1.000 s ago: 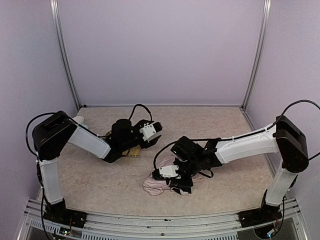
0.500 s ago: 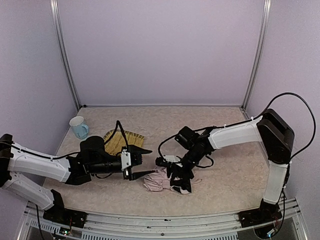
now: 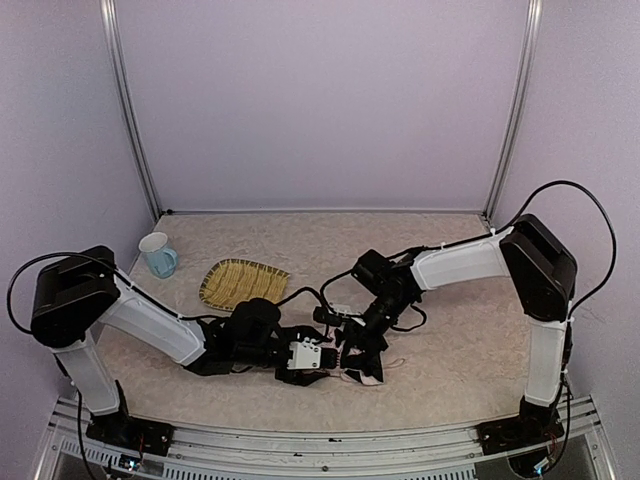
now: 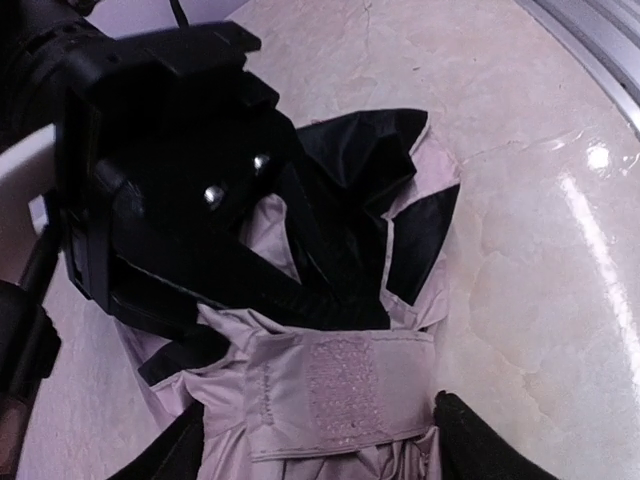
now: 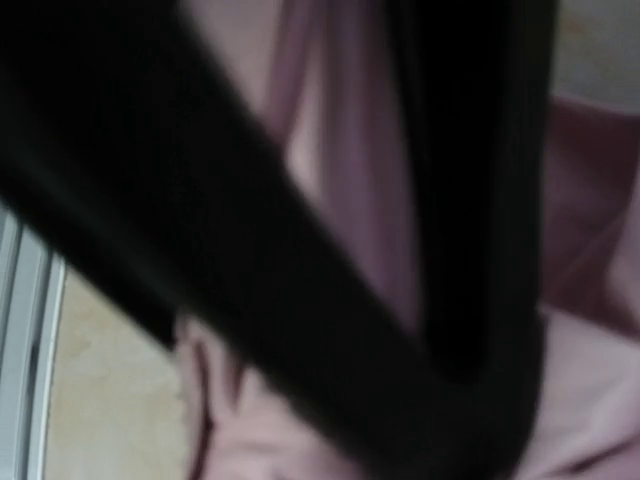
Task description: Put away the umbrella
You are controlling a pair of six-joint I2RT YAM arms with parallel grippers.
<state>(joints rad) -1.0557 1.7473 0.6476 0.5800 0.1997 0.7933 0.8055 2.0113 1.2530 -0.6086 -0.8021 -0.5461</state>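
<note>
While the umbrella (image 4: 340, 395) lies between them, left fingers (image 4: 478, 442) gape, unclosed | right fingers (image 5: 230, 230): hold unclear

The pink umbrella (image 4: 340, 400) lies bunched up on the table (image 4: 540, 200). The left gripper (image 4: 320, 455) has its fingers wide apart, one on each side. The right gripper (image 4: 310, 270) is on top

Left gripper (image 4: 325, 442) and right gripper (image 3: 352, 348) crowd the umbrella (image 4: 340, 385); cup (image 3: 157, 255) and mat (image 3: 243, 282) stand behind left; table (image 3: 460, 345) open rightward.
</note>
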